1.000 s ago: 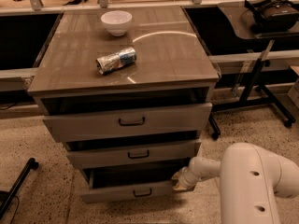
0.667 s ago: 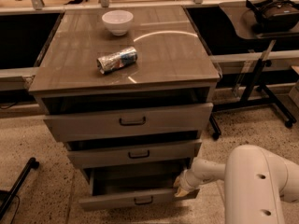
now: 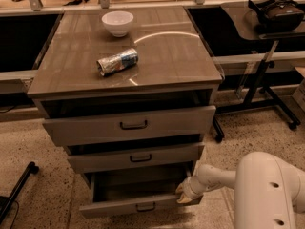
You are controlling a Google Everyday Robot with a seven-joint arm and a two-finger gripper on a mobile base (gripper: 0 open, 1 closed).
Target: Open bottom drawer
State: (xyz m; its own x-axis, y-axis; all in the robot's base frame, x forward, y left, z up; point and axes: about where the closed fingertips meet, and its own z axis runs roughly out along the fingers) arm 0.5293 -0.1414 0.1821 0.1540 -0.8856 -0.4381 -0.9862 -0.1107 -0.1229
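1. Bulky, rounded cream-white arm shell [image 3: 271, 194], smooth and faintly glossy.
2. Two small dark round recesses [image 3: 273, 185] dotted on that shell.
3. Slimmer white forearm [image 3: 217, 176], ringed near the wrist.
4. Pale, tan-tinged gripper [image 3: 183, 194] at the tip, by the right end of the bottom drawer [image 3: 119, 206].

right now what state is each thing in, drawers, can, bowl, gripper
bottom drawer: pulled well out, inside showing
middle drawer: slightly ajar
top drawer: slightly ajar
can: crushed, lying on its side on the cabinet top
bowl: upright on the cabinet top
gripper: at the bottom drawer's right front corner
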